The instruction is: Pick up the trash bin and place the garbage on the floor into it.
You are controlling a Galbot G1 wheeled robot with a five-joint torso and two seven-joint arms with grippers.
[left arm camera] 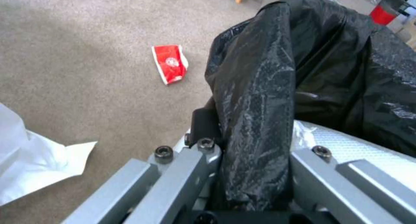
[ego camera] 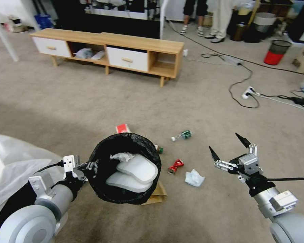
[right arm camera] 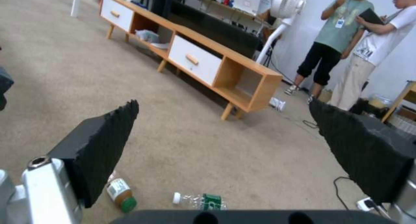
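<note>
Trash bin (ego camera: 128, 168) held off the floor (ego camera: 91, 108) by the left pincer (ego camera: 86, 167), which is pinched on the bin's left rim through the folded-over black bag (left arm camera: 260, 97); in the left wrist view one finger (left arm camera: 206, 126) lies against the outside of the liner and the metal finger links flank the bag fold. Bin tilted, mouth facing up toward the head camera; inside lie two pale flat padded pieces (ego camera: 135, 173) and a crumpled white tissue (ego camera: 121, 156). Right pincer (ego camera: 229, 146) hovers above the carpet to the right of the bin, black fingertips spread wide apart, nothing between them. Garbage on the floor: red-white packet (ego camera: 122, 128) just beyond the bin's far rim; brown paper bag (ego camera: 157, 194) partly under the bin's near right side; crushed red can (ego camera: 175, 166) just right of the bin; crumpled white tissue piece (ego camera: 194, 178) right of the can, between it and the right pincer; clear bottle with green label (ego camera: 181, 135) farther out; second bottle with green cap (ego camera: 158, 149) at the bin's right edge, mostly hidden. Low wooden cabinet (ego camera: 118, 50) with white drawers stands well beyond the litter. Cables and a power strip (ego camera: 248, 91) lie on the carpet at far right.
</note>
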